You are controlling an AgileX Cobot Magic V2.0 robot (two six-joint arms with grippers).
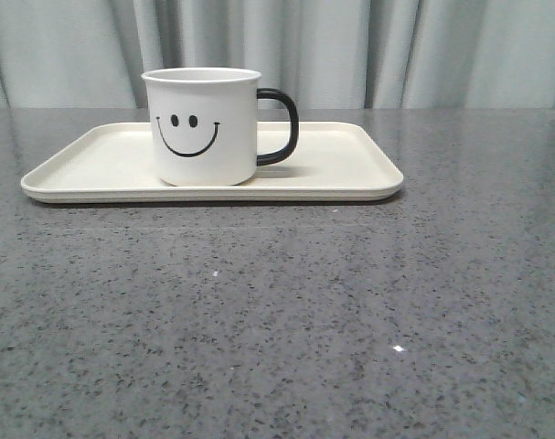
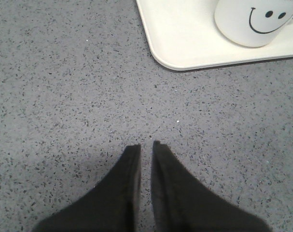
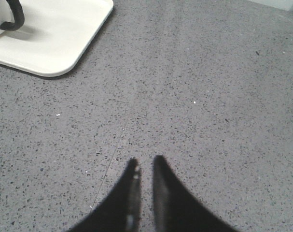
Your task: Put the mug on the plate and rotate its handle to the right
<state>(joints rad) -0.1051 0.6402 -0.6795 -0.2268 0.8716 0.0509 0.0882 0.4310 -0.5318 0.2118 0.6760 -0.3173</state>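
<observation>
White mug [image 1: 204, 128] on plate [image 1: 350, 165] shows frontally; only wrist views show each clenched, empty gripper [image 2: 146, 144]

Only the tips of the robot's two grippers show, and only from the wrist cameras. The left gripper [image 2: 146, 145] has two black fingers [image 2: 124, 186]. Each finger is wide at the base and gets thin toward the tip, like a pointed wedge. They look smooth and dull, with soft, blurry edges. The right gripper [image 3: 145, 160] looks much the same: two black fingers [image 3: 165, 193] that narrow to rounded points. One of its fingers has a slightly shiny streak along its inner edge. No cables, screws or marks can be made out on either one. The front camera shows no part of the robot.
</observation>
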